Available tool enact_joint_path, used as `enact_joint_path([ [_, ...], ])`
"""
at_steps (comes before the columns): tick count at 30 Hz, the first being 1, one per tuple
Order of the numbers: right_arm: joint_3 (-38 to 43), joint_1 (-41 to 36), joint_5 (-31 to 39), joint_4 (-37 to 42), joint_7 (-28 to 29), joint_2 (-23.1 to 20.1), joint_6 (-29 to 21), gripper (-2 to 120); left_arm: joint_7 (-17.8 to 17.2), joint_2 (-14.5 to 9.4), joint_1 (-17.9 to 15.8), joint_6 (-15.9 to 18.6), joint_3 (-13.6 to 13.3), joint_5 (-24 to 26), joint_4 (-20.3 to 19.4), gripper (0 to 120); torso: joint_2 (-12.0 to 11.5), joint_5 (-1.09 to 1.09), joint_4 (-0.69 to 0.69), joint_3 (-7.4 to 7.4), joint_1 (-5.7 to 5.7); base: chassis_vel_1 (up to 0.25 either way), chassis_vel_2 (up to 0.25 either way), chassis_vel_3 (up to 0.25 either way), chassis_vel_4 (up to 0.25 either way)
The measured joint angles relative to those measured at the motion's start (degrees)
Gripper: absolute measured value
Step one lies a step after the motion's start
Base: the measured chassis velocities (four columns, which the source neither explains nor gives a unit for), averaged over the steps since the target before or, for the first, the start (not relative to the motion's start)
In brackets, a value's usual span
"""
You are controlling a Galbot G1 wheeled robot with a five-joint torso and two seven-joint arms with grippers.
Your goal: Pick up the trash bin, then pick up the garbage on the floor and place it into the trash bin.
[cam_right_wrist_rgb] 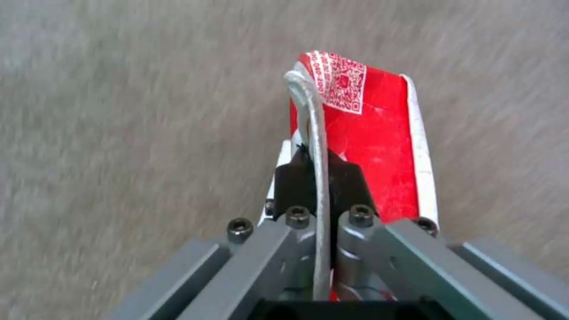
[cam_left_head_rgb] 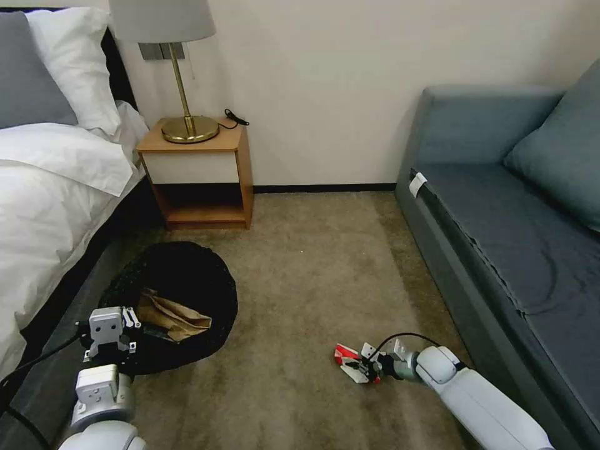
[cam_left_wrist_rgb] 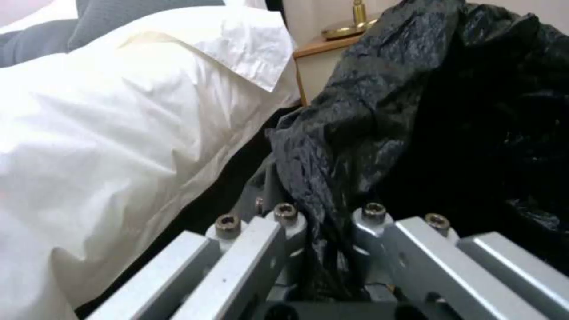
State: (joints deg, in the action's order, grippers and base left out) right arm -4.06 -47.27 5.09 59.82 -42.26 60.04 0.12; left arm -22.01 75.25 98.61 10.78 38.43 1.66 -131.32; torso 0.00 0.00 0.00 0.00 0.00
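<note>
Left gripper point(cam_left_head_rgb: 128, 331) low at the robot's left, clenched on the black bag at the near rim of the trash bin point(cam_left_head_rgb: 172, 306); in the left wrist view point(cam_left_wrist_rgb: 329, 249) the crinkled bag point(cam_left_wrist_rgb: 379, 120) is bunched between the two metal fingers. Bin sits between the bed point(cam_left_head_rgb: 56, 206) and open carpet point(cam_left_head_rgb: 312, 269), in front of the wooden nightstand point(cam_left_head_rgb: 200, 172). White body of the bin hidden under the draped liner. A brown paper scrap point(cam_left_head_rgb: 175, 315) lies inside, partly covered by the gripper.

Right gripper point(cam_left_head_rgb: 365, 365) down near the carpet at the robot's right, clamped on the red-and-white wrapper point(cam_left_head_rgb: 349, 362). In the right wrist view point(cam_right_wrist_rgb: 320, 178) the wrapper point(cam_right_wrist_rgb: 367, 133) shows its broad red face beyond the closed fingers, a white QR patch on its far end; its lower part is cut off behind the finger links. Whether the wrapper touches the carpet, cannot tell.

Blue-grey sofa point(cam_left_head_rgb: 500, 231) runs along the right side, close beside the right arm. Brass lamp point(cam_left_head_rgb: 187, 94) on the nightstand, a black cable point(cam_left_head_rgb: 236, 117) beside it. White duvet point(cam_left_wrist_rgb: 130, 115) hangs just beside the bin.
</note>
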Motion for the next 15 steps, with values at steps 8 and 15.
enact_joint_path([
  [8, 2.41, 4.87, 6.95, 10.31, -1.26, 1.67, 0.11, 0, 0.02, 0.23, -0.15, -0.06, -0.42, -0.02, 0.25, 3, -0.01, -0.01, 0.01, 0.0, 0.0, 0.0, 0.0, 0.0, 0.0],
  [15, -2.93, 9.16, 22.3, 22.58, 2.03, 3.8, -4.16, 0, -0.02, 0.99, -1.43, 0.17, -1.82, -0.47, 0.46, 3, 0.0, 0.0, 0.01, 0.0, 0.0, 0.0, 0.0, 0.0, 0.0],
])
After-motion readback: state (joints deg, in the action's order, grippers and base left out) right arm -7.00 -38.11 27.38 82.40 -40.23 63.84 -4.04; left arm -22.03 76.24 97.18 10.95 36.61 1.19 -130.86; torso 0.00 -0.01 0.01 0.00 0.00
